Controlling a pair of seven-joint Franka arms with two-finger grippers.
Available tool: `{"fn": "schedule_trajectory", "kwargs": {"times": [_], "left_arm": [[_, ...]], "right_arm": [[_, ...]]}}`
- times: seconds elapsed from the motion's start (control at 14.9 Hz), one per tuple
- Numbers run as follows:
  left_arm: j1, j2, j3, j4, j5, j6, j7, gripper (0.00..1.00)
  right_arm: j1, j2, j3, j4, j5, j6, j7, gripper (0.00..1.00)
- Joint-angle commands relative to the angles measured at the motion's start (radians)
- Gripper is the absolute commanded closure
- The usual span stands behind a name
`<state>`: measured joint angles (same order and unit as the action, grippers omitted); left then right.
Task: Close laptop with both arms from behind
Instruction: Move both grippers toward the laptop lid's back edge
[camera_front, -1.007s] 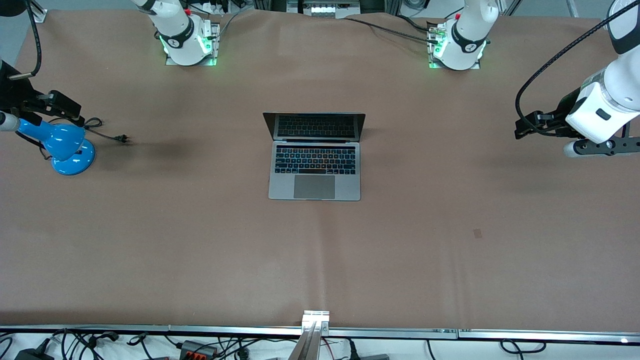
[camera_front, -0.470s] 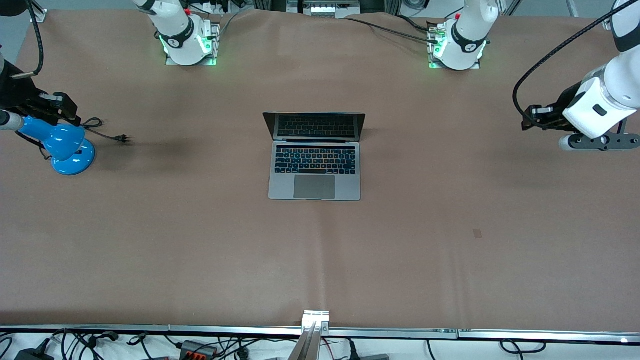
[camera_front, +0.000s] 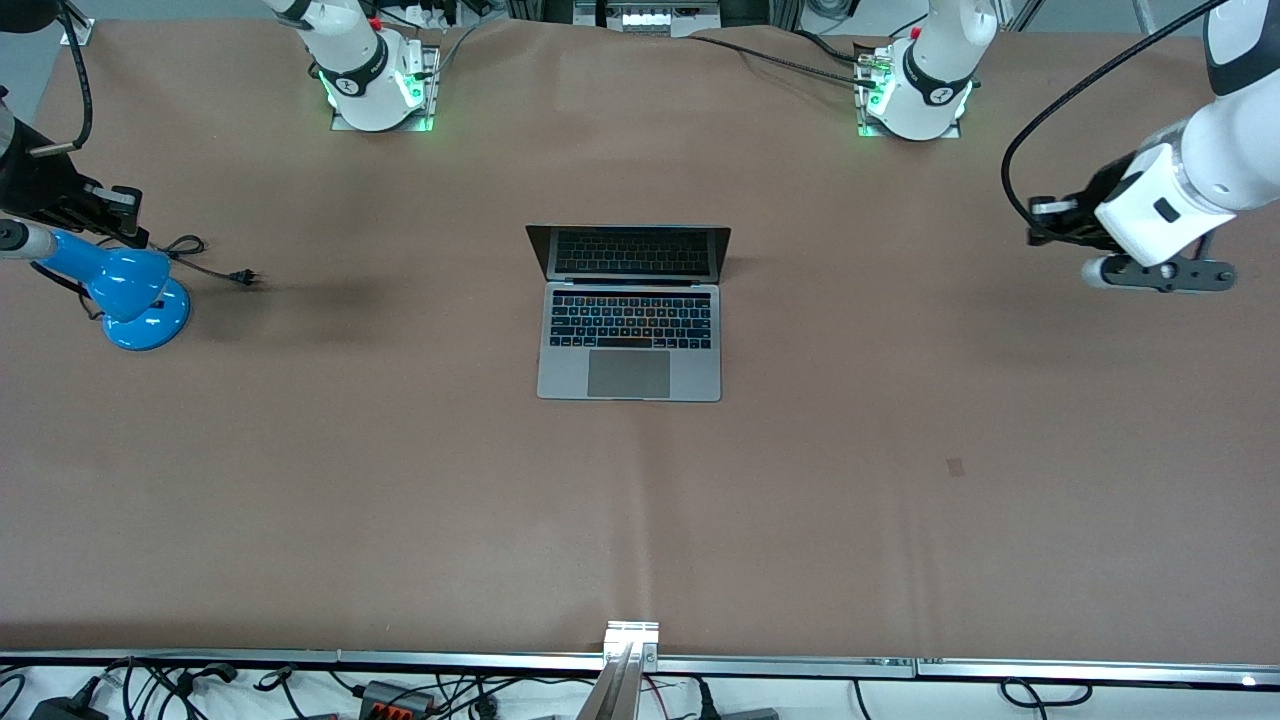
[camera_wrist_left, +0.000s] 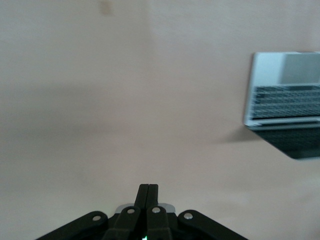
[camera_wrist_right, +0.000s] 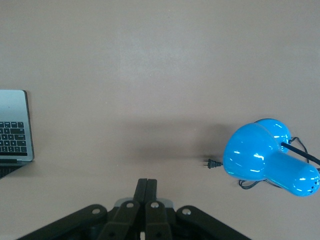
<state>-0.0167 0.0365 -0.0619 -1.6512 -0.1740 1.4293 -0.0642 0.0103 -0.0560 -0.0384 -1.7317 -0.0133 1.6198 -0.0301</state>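
laptop (camera_front: 629, 312): slim silver-grey metal, black keyboard, large grey trackpad, dark screen
state: open, lid raised and leaning slightly back toward the arm bases
pose: base flat, trackpad edge toward the front camera
place: middle of the brown table (camera_front: 900, 520), between the two arm bases

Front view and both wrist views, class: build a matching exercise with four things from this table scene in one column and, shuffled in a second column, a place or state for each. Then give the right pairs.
Things:
1. laptop
2. desk lamp
3. left gripper
4. plug

Places or states:
A. fingers shut, over bare table toward the left arm's end
B. blue, standing at the right arm's end of the table
C. open, mid-table, dark screen up
D. lying loose on the table between lamp and laptop

Pairs: 1-C, 2-B, 3-A, 4-D

The right gripper is also shut, above the lamp.
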Motion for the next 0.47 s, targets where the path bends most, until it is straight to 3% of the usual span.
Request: {"fn": "schedule_trajectory", "kwargs": {"times": [0.0,0.13,0.27,0.4], "left_arm": [[-0.026,-0.006,-0.019,-0.018,-0.062,-0.033,0.012,1.00],[-0.032,-0.009,-0.094,-0.051,-0.084,-0.011,-0.012,1.00],[-0.035,-0.018,-0.180,-0.145,-0.133,0.103,-0.096,1.00],[-0.035,-0.020,-0.345,-0.243,-0.137,0.253,-0.219,1.00]], "right_arm": [[0.069,0.024,0.009,-0.017,0.003,-0.038,-0.008,1.00],[0.118,0.042,0.009,-0.022,0.067,-0.073,0.002,1.00],[0.134,0.073,0.011,-0.049,0.169,-0.129,0.004,1.00],[0.141,0.067,0.011,-0.174,0.347,-0.120,-0.002,1.00]]}}
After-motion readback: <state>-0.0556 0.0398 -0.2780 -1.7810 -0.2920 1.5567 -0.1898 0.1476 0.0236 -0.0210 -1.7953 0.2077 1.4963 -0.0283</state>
